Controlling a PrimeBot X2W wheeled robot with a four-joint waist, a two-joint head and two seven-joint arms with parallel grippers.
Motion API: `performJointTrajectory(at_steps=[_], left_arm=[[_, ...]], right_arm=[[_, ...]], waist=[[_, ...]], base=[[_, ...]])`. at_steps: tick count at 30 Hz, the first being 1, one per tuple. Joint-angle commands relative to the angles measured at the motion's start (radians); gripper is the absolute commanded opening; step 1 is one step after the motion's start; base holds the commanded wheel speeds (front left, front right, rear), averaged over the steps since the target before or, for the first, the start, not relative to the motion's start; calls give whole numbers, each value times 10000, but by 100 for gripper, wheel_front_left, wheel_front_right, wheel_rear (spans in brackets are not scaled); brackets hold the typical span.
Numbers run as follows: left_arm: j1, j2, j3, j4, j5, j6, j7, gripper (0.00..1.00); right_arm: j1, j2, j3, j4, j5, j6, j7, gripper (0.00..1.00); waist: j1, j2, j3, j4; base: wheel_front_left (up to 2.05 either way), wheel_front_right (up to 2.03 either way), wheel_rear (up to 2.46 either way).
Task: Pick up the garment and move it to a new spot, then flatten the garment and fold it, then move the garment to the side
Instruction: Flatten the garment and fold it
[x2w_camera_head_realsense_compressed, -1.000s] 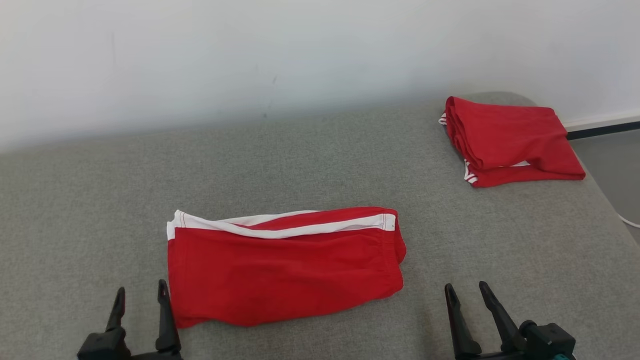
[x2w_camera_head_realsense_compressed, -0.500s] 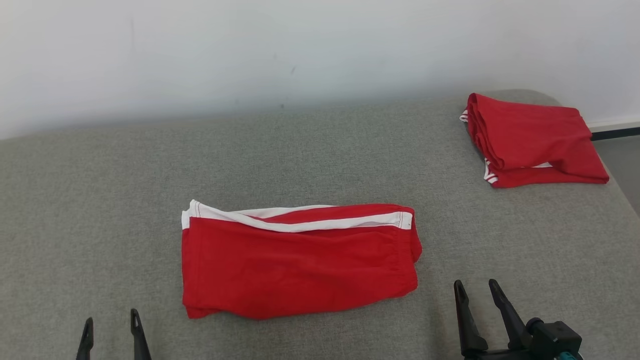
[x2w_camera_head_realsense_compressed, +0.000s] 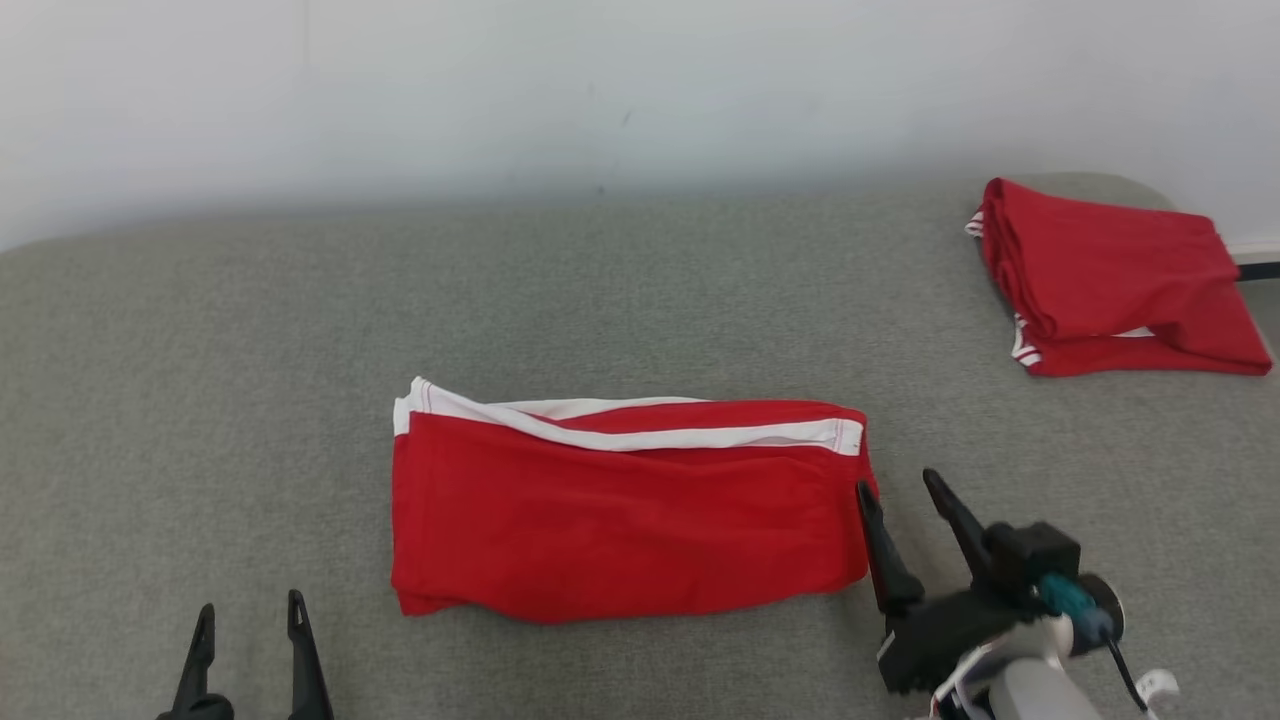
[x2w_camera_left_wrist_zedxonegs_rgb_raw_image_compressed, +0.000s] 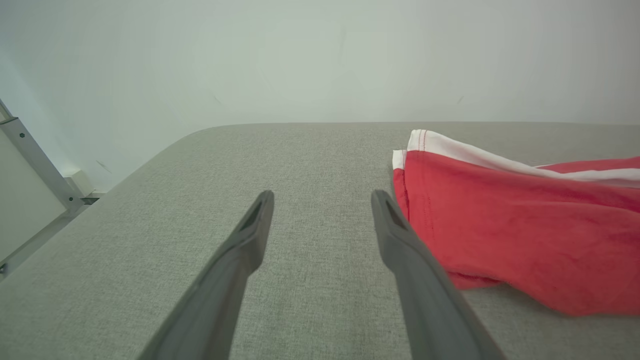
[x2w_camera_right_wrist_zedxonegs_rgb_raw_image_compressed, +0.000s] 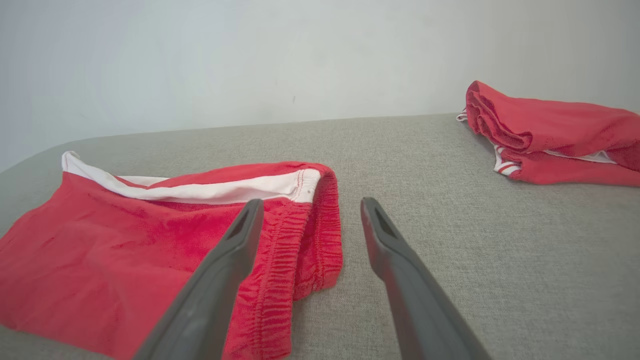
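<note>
Our right tool (x2w_camera_head_realsense_compressed: 896, 482) and left tool (x2w_camera_head_realsense_compressed: 250, 604) both gape wide, empty. We should pinch every layer at the garment's (x2w_camera_head_realsense_compressed: 620, 520) waistband end, near the bed's (x2w_camera_head_realsense_compressed: 640, 300) front edge, so the fold holds.

right pincer (x2w_camera_head_realsense_compressed: 896, 481) advanced to waistband end of red garment (x2w_camera_head_realsense_compressed: 620, 510), left pincer (x2w_camera_head_realsense_compressed: 251, 603) drawn back, camera shifted

No text, label, brand, number or sign can be read in any view. The garment (x2w_camera_head_realsense_compressed: 620, 520) bears plain white bands, and the folded pile (x2w_camera_head_realsense_compressed: 1120, 270) shows nothing legible either.
</note>
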Motion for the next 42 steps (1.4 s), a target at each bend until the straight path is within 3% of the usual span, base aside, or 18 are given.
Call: performJointTrajectory(at_steps=[1, 7, 13, 21, 22, 23, 24, 25, 26, 33, 42], left_arm=[[-141, -19, -84, 24, -34, -6, -29, 100], [-438, -23, -475, 189, -262, 54, -29, 100], [-595, -22, -767, 302, -367, 61, -29, 100], [-594, -24, -1028, 510, -414, 61, -29, 100], [-572, -24, -1045, 527, -424, 49, -29, 100], [-556, -22, -1063, 544, -431, 40, -29, 100], [-556, -22, -1063, 544, -431, 40, -29, 100], [-537, -25, -1088, 548, -438, 47, -29, 100], [-511, -26, -1110, 556, -443, 49, -29, 100], [-171, -24, -1017, 623, -461, 11, -29, 100], [81, -25, -967, 616, -538, 8, -29, 100]], right_arm=[[-512, -62, 53, 439, -35, -18, -3, 100], [-2189, -333, 317, 3217, 103, -18, -5, 100], [-3151, -217, 311, 5448, 1413, -18, 292, 100], [-3170, -116, 1705, 5682, 3489, 8, 1413, 100], [-3129, -160, 1883, 5577, 3716, 8, 1466, 96], [-3091, -241, 2086, 5503, 3901, 8, 1515, 84], [-3091, -241, 2086, 5503, 3901, 8, 1515, 84], [-3074, -335, 2303, 5459, 4055, 8, 1540, 32], [-3050, -406, 2488, 5435, 4214, 8, 1569, 0], [-2909, -1227, 3463, 5131, 5349, -17, 1583, 0], [-2648, -3350, 4209, 4244, 6841, -20, 1763, 0]], waist=[[0, -1, 268, 308], [0, -1, 576, 933], [0, -1, 643, 1393], [0, -1, 427, 1553], [0, -1, 392, 1562], [0, -1, 357, 1572], [0, -1, 357, 1572], [0, -1, 328, 1580], [0, -1, 296, 1583], [0, -1, 39, 1374], [0, -1, -196, 858]], base=[[0, 0, 0], [0, 0, 0], [0, 0, 0], [0, 0, 0], [0, 0, 0], [0, 0, 0], [0, 0, 0], [0, 0, 0], [0, 0, 0], [0, 0, 0], [0, 0, 0]])
